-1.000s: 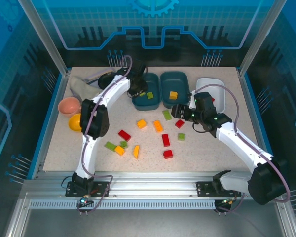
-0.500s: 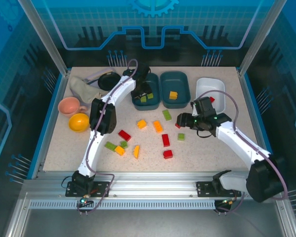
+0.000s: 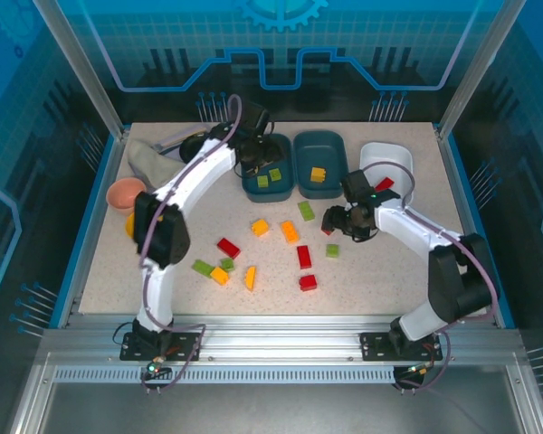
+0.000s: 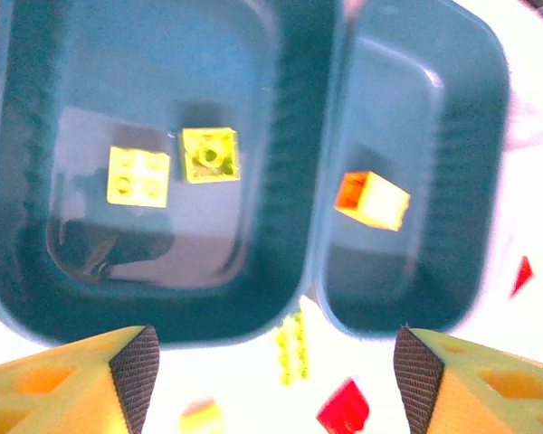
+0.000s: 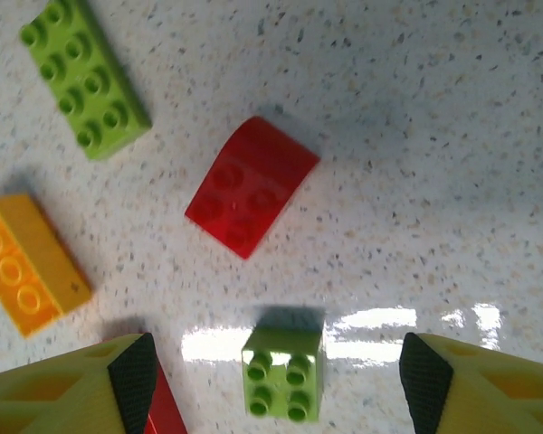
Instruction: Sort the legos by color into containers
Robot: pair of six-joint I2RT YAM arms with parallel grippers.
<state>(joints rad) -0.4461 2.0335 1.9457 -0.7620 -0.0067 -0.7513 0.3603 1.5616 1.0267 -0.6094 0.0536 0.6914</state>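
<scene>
Legos [image 3: 304, 256] mostly on the table [image 3: 371, 280] still; left teal tub [image 4: 18, 271] holds two green bricks [image 4: 138, 176], up from one a second ago, middle tub [image 4: 489, 108] one orange brick [image 4: 371, 199]. Left fingers [image 4: 63, 384] wide open, empty, backed off above left tub. Right fingers [image 5: 54, 389] spread, empty, still over red brick [image 5: 251, 185]; arm folded tighter than before.

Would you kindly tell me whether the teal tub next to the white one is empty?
Not empty. The teal tub holds one orange brick, lying on its floor; the wrist view shows nothing else inside.
</scene>
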